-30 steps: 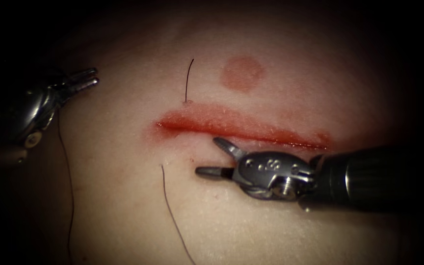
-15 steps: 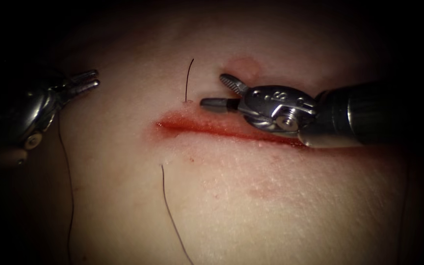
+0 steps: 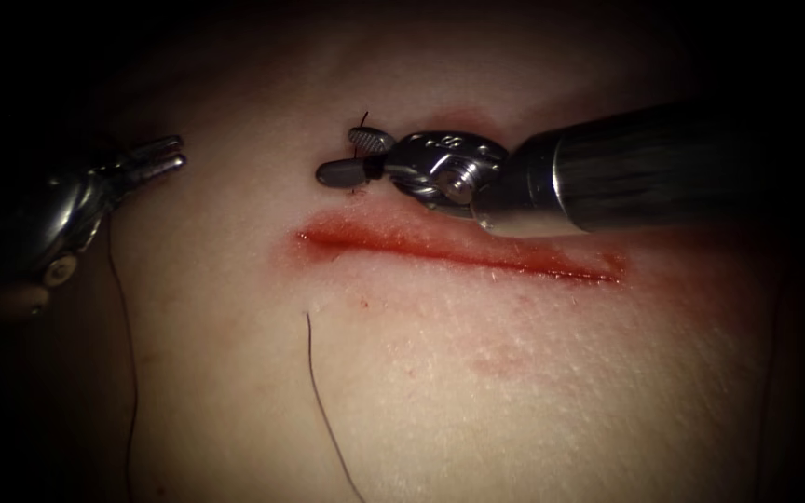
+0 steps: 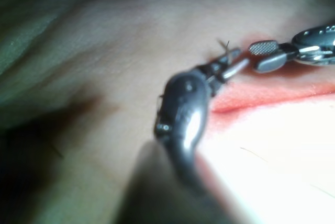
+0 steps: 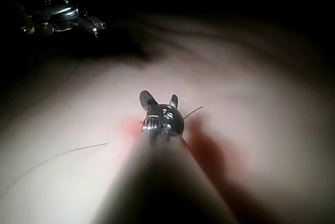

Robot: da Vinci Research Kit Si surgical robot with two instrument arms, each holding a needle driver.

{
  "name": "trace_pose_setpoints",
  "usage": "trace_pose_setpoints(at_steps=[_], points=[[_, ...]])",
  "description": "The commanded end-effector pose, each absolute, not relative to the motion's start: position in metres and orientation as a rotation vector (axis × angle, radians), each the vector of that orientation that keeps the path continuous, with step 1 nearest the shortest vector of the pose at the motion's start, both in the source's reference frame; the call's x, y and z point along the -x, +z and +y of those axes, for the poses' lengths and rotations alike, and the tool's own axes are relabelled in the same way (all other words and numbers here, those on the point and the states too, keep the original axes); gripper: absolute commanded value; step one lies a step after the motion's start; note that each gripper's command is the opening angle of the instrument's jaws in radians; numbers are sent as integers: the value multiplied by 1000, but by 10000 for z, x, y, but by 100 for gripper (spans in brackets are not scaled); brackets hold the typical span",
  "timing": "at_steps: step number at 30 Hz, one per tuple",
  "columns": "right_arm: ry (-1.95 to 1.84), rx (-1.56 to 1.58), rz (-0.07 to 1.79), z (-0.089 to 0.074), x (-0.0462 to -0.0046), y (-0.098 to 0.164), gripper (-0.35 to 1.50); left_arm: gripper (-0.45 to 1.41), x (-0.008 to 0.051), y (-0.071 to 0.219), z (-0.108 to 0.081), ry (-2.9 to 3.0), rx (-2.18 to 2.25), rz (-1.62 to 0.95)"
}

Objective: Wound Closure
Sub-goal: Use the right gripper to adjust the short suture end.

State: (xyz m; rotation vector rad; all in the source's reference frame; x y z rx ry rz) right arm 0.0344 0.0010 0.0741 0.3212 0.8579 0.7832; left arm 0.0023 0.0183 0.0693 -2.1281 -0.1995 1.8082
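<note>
Your left tool (image 3: 165,155) sits far left, well clear of the cut (image 3: 458,244), jaws slightly open, with a thread (image 3: 125,317) hanging down from behind it. A second strand (image 3: 326,410) rises from the near side of the tissue (image 3: 514,391). Your right tool (image 3: 351,156) has its jaws open around the short thread end (image 3: 361,119) standing just beyond the cut's left end. I can't see the needle.

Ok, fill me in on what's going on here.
The right gripper has moved from below the cut to above it, and its open jaws now straddle the short thread end standing out of the tissue. The left gripper waits off to the left, jaws slightly open, with thread trailing beneath it.
</note>
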Motion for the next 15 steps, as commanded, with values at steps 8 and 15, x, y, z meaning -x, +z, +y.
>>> trace_pose_setpoints(at_steps=[8, 15], points=[[786, -296, 795, 5, -341, 775, 98, -35, -19, 700, 182, 1808, 2125, -201], [799, -268, 754, 10, -340, 792, 98, -35, -19, 700, 181, 1808, 2125, -200]])
